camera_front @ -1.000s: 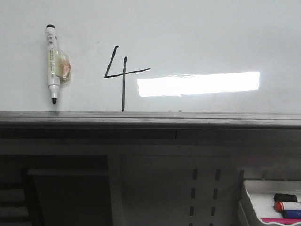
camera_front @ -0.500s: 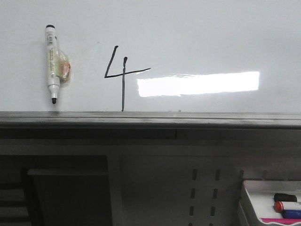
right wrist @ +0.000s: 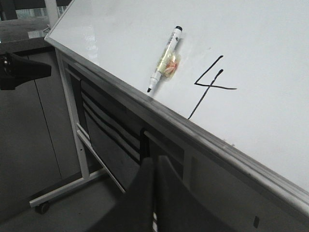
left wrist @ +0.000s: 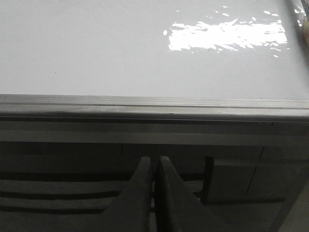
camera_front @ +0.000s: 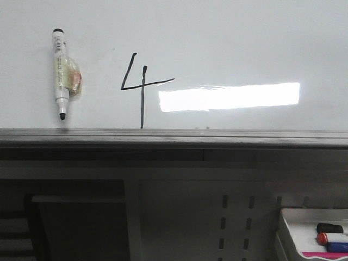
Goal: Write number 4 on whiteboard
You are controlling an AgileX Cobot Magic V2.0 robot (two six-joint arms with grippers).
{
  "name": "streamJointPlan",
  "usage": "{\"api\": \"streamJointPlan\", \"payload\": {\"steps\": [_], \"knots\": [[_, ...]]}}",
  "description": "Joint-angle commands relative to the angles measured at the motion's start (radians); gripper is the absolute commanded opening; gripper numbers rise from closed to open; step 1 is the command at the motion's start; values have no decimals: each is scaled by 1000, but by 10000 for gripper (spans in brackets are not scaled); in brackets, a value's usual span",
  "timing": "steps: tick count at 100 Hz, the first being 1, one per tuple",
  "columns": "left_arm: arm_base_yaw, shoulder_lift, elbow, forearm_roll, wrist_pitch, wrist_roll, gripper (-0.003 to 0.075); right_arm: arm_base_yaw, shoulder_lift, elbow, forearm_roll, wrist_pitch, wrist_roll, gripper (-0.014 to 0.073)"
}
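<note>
A black 4 [camera_front: 142, 87] is seen drawn on the whiteboard [camera_front: 244, 38], left of the bright rectangular glare; its long vertical stroke reaches down almost to the grey rail [camera_front: 174, 136]. A white marker [camera_front: 60, 73] is stuck to the board left of the 4, black tip down, cap end up, with a yellowish patch at its middle. In the lower right corner a white tray [camera_front: 293, 228] is noted, holding markers [camera_front: 331, 238].

Left claw [left wrist: 154, 166]: fingers pressed together, nothing held, below the rail. Right claw [right wrist: 153, 166]: fingers likewise closed on nothing, low and off the board, well apart from the 4 [right wrist: 212, 84] and the marker [right wrist: 165, 59].
</note>
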Motion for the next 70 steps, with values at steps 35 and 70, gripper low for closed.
{"api": "streamJointPlan", "payload": {"steps": [35,70], "knots": [[0,-25,34,-1,-49,1,-20,-277,2,-27,-9,-103,-1,-64],[0,-25,34,-1,-49,1,-20,-721,-27,38,-9,-114,9,-64]]}}
